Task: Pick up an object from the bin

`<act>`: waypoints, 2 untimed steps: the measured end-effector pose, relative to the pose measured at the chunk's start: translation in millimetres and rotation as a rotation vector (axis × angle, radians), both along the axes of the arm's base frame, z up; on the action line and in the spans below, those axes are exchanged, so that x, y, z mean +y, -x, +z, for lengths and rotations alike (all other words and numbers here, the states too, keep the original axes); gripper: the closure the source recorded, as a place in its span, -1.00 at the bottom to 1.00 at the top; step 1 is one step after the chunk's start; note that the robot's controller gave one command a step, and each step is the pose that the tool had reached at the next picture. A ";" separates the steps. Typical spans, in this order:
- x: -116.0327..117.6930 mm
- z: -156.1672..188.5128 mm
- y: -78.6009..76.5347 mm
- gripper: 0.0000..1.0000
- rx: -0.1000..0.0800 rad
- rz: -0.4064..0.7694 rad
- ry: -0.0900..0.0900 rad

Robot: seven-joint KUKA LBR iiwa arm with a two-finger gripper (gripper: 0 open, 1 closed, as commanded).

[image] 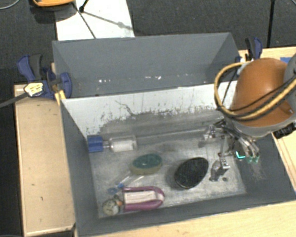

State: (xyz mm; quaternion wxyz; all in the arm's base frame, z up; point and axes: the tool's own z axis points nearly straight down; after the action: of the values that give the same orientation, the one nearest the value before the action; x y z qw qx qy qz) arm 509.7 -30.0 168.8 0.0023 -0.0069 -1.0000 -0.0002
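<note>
At least six loose items in grey bin (147, 63). Claw (220, 170) sits low, just right of the black oval disc (191, 172), close beside it; contact unclear. Can't tell how far the claw is open or if it has hold of anything. Green round pad (146, 163) is just left of the disc. Clear bottle with blue cap (113, 144) lies further left and behind. Pink pack (140, 198) sits left and in front of the disc; its white label is unreadable. Small round trinket (110, 207) touches the pack's left end.
</note>
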 end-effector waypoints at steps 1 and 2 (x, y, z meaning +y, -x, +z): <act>22.0 -96.2 -5.2 -1.00 -0.010 0.220 0.000; 21.7 -93.9 -6.5 1.00 -0.014 0.220 0.001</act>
State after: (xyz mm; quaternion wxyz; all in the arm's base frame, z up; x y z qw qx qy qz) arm 516.2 -8.3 74.9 -0.0049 0.1032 -0.9947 0.0005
